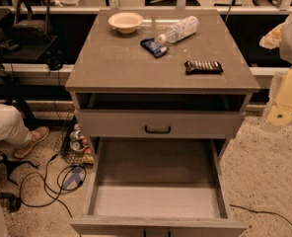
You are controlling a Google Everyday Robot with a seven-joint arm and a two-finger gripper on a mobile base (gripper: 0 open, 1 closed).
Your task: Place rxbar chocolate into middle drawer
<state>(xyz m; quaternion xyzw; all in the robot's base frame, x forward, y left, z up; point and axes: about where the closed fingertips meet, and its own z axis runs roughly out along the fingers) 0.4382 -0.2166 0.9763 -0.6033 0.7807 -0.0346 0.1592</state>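
The rxbar chocolate [203, 66], a slim black bar with pale lettering, lies flat on the right side of the grey cabinet top [116, 65]. The middle drawer [156, 201] is pulled out at the bottom of the view, and its grey tray holds nothing. My gripper [279, 115] is at the end of the pale arm at the right edge of the view. It hangs beside the cabinet, to the right of and higher than the bar, touching nothing.
A blue packet [154, 47], a plastic bottle on its side [179, 29] and a pale bowl [126, 21] sit at the back of the top. A shut drawer front with a black loop handle [158, 129] lies above the open drawer. Cables [62, 177] and a person's leg [10, 127] are on the left.
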